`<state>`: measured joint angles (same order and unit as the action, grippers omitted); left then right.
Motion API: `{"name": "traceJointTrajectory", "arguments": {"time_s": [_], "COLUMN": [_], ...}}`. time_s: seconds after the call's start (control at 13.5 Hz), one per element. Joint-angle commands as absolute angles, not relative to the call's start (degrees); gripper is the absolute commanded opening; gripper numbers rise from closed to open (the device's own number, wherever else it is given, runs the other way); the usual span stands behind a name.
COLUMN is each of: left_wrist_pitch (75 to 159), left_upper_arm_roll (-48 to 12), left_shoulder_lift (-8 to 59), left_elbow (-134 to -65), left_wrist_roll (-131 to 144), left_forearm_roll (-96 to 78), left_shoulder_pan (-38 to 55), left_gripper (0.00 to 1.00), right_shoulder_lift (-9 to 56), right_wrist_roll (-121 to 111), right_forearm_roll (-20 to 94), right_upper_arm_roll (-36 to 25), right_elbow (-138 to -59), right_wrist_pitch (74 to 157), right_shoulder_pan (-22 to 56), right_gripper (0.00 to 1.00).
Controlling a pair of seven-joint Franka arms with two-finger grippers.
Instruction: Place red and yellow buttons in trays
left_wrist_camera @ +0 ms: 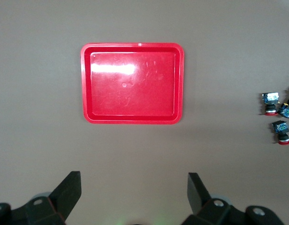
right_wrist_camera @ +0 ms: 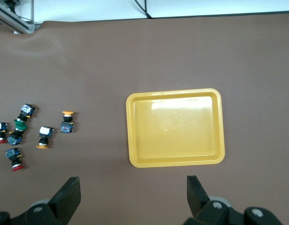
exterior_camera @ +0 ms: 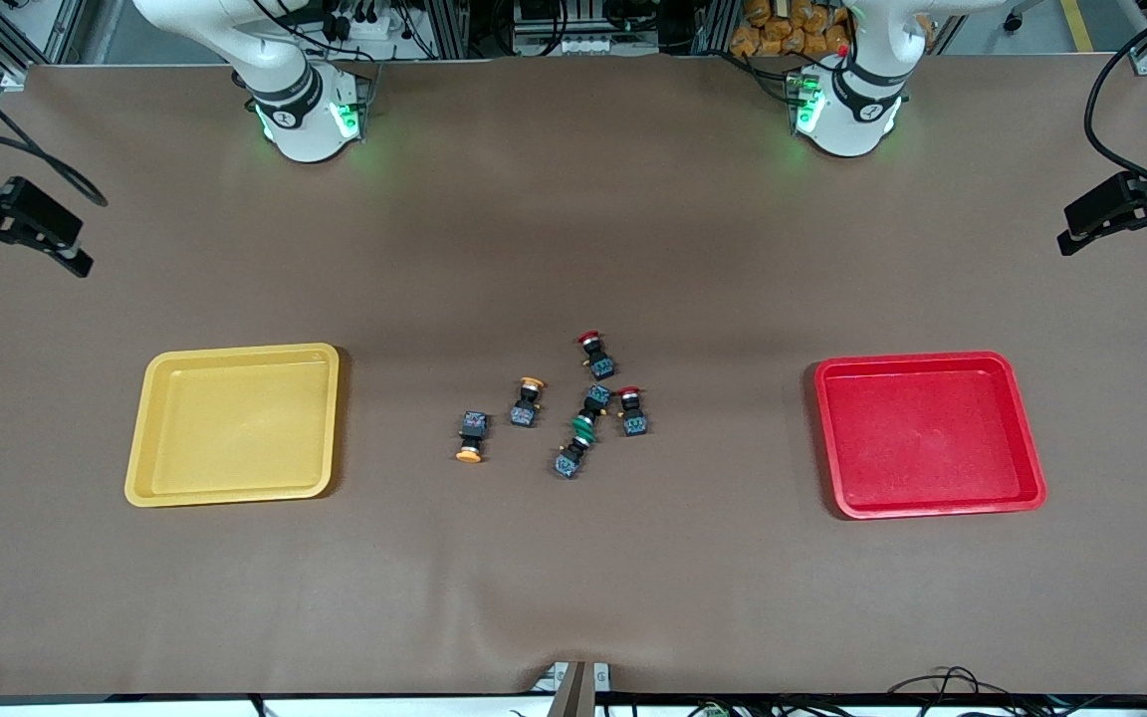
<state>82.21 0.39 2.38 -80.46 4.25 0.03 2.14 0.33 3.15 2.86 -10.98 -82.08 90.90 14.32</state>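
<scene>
The yellow tray point(exterior_camera: 233, 423) lies toward the right arm's end of the table and the red tray point(exterior_camera: 929, 433) toward the left arm's end; both hold nothing. The buttons lie in a loose cluster between them: two red-capped ones point(exterior_camera: 593, 354) point(exterior_camera: 631, 410) and two yellow-capped ones point(exterior_camera: 528, 400) point(exterior_camera: 472, 438). My left gripper point(left_wrist_camera: 134, 192) is open and empty, high over bare table beside the red tray point(left_wrist_camera: 133, 83). My right gripper point(right_wrist_camera: 133, 194) is open and empty, high over bare table beside the yellow tray point(right_wrist_camera: 175, 127). Both grippers show in the front view.
Green-capped switches point(exterior_camera: 583, 428) lie tangled among the buttons. My black grippers with cables hang at both ends of the table point(exterior_camera: 16, 224) point(exterior_camera: 1131, 209). The brown mat point(exterior_camera: 573, 578) covers the whole table.
</scene>
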Motion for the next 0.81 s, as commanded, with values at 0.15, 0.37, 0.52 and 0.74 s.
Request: {"name": "traceJointTrajectory", "arguments": {"time_s": [0.15,0.37,0.52,0.74], "left_wrist_pitch": [81.6,82.7,84.5,88.9], "left_upper_arm_roll": [0.2,-0.1,-0.2,-0.3], "left_shoulder_lift": [3.0,6.6,9.4,14.4], "left_elbow": [-80.9,-80.8,-80.7,-80.7], "left_wrist_roll": [4.5,4.7,5.1,9.0], "left_forearm_roll": [-0.7,-2.1,-4.9,-7.6], "left_shoulder_pan": [1.9,2.9,3.0,4.6], "left_gripper": [1.00,1.00,1.00,1.00], "right_shoulder_lift": [1.0,0.8,1.5,2.0], "right_wrist_roll": [3.7,3.2,3.2,3.3], "right_forearm_roll": [3.3,4.3,4.9,5.0], "right_upper_arm_roll": [-11.7,-12.3,-12.3,-12.0], "right_elbow": [-80.9,-80.6,-81.3,-81.3], "right_wrist_pitch": [89.4,85.2,85.1,84.9], "right_shoulder_pan": [15.7,11.0,10.1,11.3], "right_gripper": [1.00,1.00,1.00,1.00]}}
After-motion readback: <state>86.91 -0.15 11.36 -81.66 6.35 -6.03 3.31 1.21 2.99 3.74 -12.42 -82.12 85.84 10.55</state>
